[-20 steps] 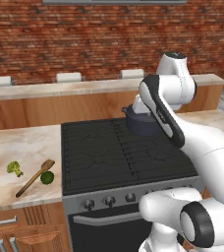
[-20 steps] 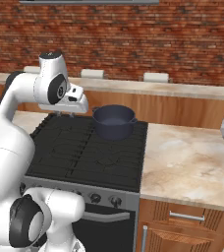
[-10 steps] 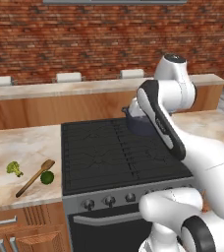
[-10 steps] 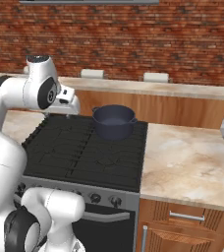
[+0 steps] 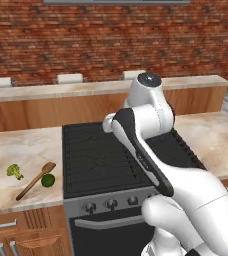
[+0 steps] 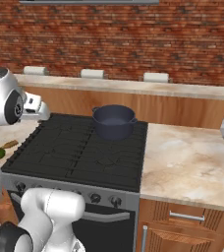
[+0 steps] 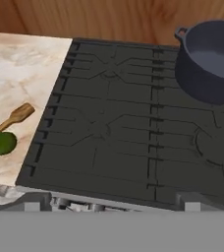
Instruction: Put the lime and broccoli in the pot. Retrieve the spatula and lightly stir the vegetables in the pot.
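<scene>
While the broccoli (image 5: 14, 171), the spatula (image 5: 35, 180) and the lime (image 5: 48, 180) lie on the counter (image 5: 16, 150) left of the stove (image 5: 101, 155), the gripper (image 6: 38, 109) hangs above the stove's left side, jaws wide apart and holding nothing. The lime touches the spatula near its head; the spatula's handle runs toward the counter's front edge. The pot (image 6: 114, 121) stands on a rear burner, off to the gripper's right. The vegetables probably call for a reach leftward and down.
</scene>
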### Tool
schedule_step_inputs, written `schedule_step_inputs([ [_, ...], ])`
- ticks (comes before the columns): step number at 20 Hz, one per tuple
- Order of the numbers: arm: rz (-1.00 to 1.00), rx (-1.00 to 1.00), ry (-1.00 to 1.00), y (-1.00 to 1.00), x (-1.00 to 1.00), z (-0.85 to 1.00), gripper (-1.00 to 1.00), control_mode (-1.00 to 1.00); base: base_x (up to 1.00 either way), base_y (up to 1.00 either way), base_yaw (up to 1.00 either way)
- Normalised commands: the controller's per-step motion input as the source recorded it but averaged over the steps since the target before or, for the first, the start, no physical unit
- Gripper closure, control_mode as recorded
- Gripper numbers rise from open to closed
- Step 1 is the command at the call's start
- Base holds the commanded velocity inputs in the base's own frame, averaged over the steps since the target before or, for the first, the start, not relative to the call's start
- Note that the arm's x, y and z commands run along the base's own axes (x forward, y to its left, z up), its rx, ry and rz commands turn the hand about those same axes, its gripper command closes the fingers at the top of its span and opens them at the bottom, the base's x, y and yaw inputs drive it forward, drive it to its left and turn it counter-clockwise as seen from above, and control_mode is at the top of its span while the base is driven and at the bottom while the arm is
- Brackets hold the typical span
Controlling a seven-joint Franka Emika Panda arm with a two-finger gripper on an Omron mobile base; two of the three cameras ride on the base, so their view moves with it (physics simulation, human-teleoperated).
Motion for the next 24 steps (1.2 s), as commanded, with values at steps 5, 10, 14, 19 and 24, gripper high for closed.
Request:
schedule_step_inputs([
  [5, 0.23, 0.00, -0.01, 0.99, 0.01, -0.30, -1.00, -1.00, 0.00, 0.00, 0.00],
  [10, 0.33, 0.00, 0.05, 1.00, 0.30, -0.44, -1.00, -1.00, 0.00, 0.00, 0.00],
  [14, 0.34, 0.00, 0.28, 1.00, 0.48, -0.24, -1.00, -1.00, 0.00, 0.00, 0.00],
  [19, 0.14, -0.14, 0.31, 0.46, 0.52, -0.04, -1.00, -1.00, 0.00, 0.00, 0.00],
  [24, 0.04, -0.18, 0.14, 0.16, 0.13, -0.15, -1.00, -1.00, 0.00, 0.00, 0.00],
])
